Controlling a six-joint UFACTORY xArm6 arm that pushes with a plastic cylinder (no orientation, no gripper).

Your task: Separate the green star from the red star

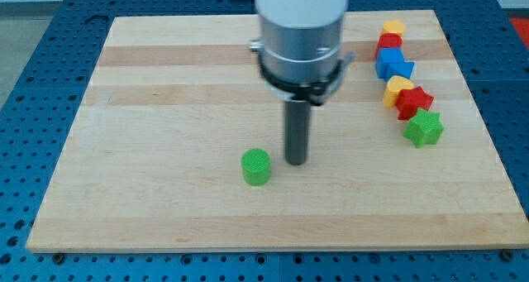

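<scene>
Green star [424, 128] sits touching the red star [413, 101], just below it. No claw here, only my tip [297, 161], well left. Star looks light, rigid, slidey; I'd push its upper edge.

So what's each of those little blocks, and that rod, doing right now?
green star: flat on the board, touching the red star.
red star: wedged between green star and a yellow block.
blue block: in the same line, above them.
red block and top yellow block: at the line's top.
green cylinder: upright, alone.
my tip: beside the cylinder, not touching.
</scene>
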